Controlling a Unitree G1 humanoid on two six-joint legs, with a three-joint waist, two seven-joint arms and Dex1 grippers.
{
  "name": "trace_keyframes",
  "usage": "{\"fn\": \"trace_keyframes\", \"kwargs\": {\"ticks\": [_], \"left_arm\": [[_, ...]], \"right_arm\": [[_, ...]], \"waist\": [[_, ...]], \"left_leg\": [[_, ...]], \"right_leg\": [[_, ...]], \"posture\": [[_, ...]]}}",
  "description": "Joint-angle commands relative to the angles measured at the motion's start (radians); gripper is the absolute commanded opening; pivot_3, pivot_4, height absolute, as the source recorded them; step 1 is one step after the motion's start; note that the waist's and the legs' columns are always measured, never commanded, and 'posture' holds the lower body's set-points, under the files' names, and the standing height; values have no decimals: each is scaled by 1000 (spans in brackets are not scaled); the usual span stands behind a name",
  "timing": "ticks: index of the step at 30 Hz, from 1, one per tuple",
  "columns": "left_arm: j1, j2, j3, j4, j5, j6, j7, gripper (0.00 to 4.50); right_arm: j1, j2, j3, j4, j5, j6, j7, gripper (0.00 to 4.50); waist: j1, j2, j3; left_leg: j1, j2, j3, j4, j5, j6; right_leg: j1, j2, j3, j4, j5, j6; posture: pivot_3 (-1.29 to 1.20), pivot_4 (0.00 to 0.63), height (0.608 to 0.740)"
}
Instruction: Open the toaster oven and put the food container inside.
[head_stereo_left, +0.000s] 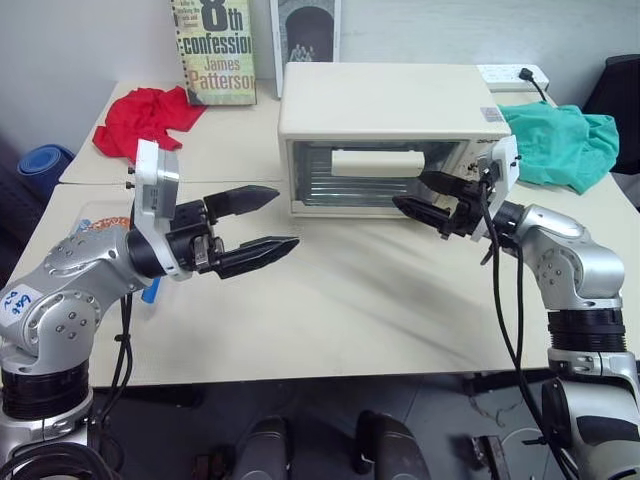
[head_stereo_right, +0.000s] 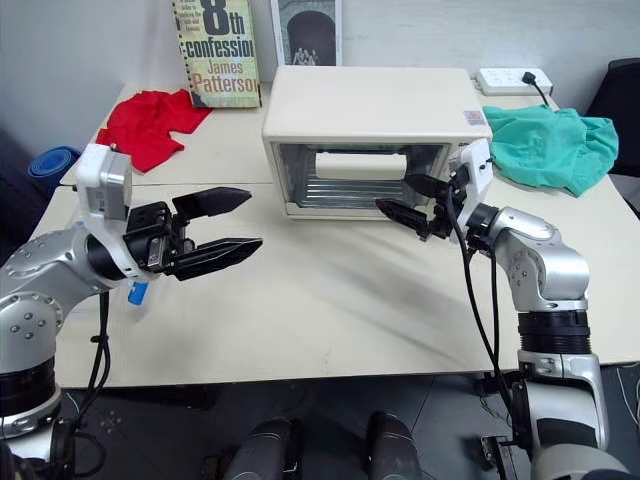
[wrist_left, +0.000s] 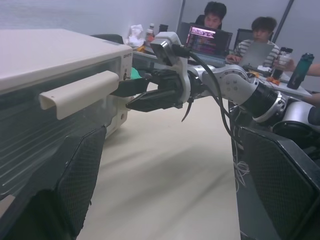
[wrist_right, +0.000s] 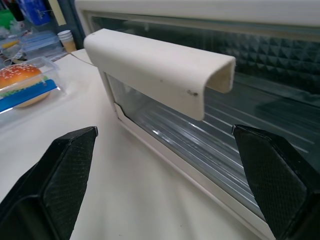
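Where glass gleams, boxy cream toaster oven (head_stereo_left: 385, 110), rounded bar handle (wrist_right: 160, 70)

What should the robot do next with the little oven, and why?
Probably ease the open right gripper forward so its black fingers close around the cream bar handle. The boxy cream-white toaster oven has its glass door shut, and the handle sits just ahead, between the spread fingers, not yet touched. The clear plastic food container with the toy burger waits on the table.
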Motion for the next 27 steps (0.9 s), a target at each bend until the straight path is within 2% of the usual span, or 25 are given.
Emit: {"fn": "trace_keyframes", "kwargs": {"ticks": [1, 7, 12, 15, 21, 27], "left_arm": [[-25, 1, -15, -7, 24, -29, -4, 4500], [-48, -24, -43, 42, 78, -55, 16, 4500], [-144, -72, -66, 126, 136, -75, 68, 4500], [-237, -92, -112, 212, 221, -119, 69, 3917], [-383, -111, -237, 391, 397, -243, -29, 1967], [-474, -152, -283, 560, 503, -353, -104, 30]], "right_arm": [[-11, 1, -18, -78, 36, -5, 27, 4487], [32, -15, -19, -166, 68, 17, 63, 4487], [89, -23, -23, -224, 80, 32, 74, 4487], [124, -20, -29, -250, 85, 26, 67, 4500], [162, -12, -19, -260, 69, 1, 58, 4500], [181, 5, -13, -274, 71, -5, 45, 4500]], "waist": [[0, 0, 0], [1, 0, 0], [0, 0, 0], [3, 0, 0], [3, 0, 0], [3, -1, 1]], "left_leg": [[0, 0, 0, 0, 0, 0], [0, 1, 0, 0, 0, 0], [0, 2, 0, 0, 0, 0], [0, 3, 0, 0, 0, -1], [0, 3, 1, 0, 0, -1], [0, 4, 2, 0, -1, -2]], "right_leg": [[0, 0, 0, 0, 0, 0], [0, 1, 0, 0, 0, 0], [0, 3, 1, 0, 0, 0], [0, 4, 1, 0, 0, 0], [0, 4, 1, -1, 0, 0], [0, 5, 1, -2, 0, 0]], "posture": [[0, 150, 740], [0, 150, 740], [0, 150, 740], [0, 150, 740], [0, 150, 740], [0, 150, 740]]}}
